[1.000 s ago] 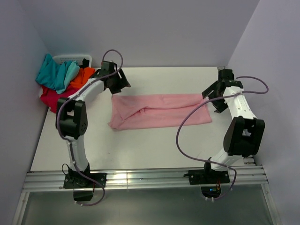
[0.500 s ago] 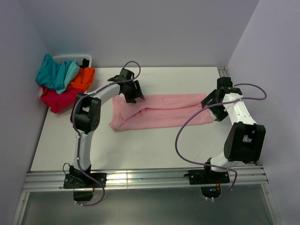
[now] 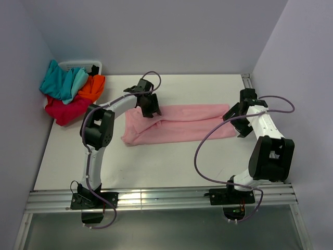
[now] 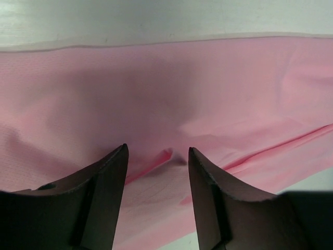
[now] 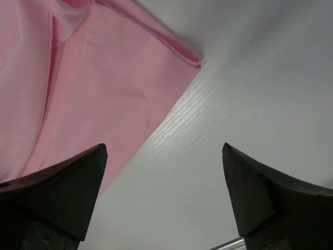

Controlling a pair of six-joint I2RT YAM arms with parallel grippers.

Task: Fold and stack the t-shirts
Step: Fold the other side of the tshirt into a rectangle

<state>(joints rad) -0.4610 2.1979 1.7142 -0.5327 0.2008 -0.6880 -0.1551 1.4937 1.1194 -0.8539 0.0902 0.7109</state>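
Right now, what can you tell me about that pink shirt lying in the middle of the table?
The pink t-shirt looks like soft, thin cotton, folded lengthwise into a long band lying flat across the white table, with a crease running along it. The left claw is down on its left part, jaws apart around a small raised pucker. The right claw hangs open over its right corner, not gripping it.

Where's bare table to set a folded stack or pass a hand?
Widest bare patch: the near strip of table between the pink t-shirt and the front rail. A narrower strip runs between that shirt and the back wall. Crowded: the far-left corner with the pile of tees, and both shirt ends, where the left gripper and right gripper are.
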